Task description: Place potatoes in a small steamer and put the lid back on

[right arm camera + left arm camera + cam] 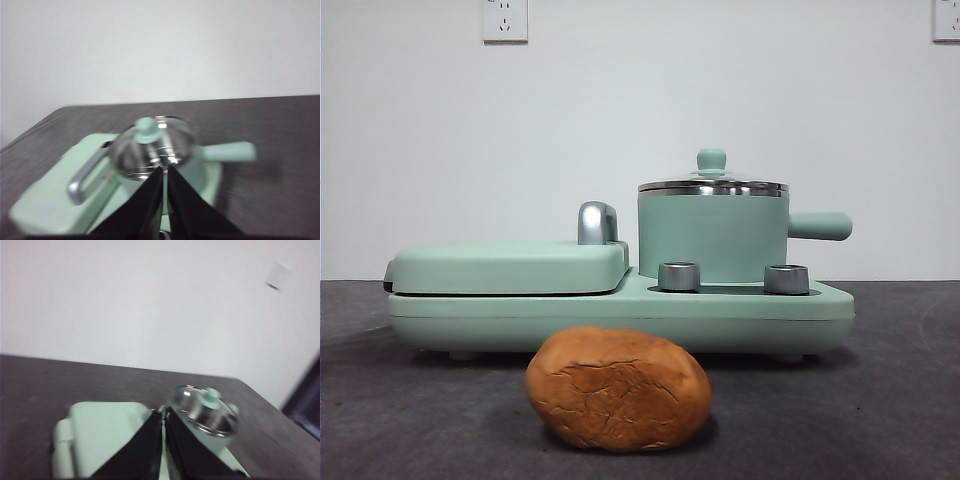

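The orange-brown potato (618,388) lies on the dark table in front of the appliance. The mint-green small steamer (712,238) stands on the right half of the base, with its glass lid (712,184) seated on its rim. In the left wrist view the left gripper (163,413) is shut and empty, high above the appliance, and the lid (205,411) shows beyond its tips. The right gripper (165,168) is also shut and empty, hovering above the lid (152,145) and the steamer's side handle (230,151). Neither arm shows in the front view, and no wrist view shows the potato.
A flat mint-green griddle cover (510,268) with a chrome handle (597,222) fills the left half of the base (620,318). Two steel dials (679,276) sit on the base in front of the steamer. A white wall stands behind.
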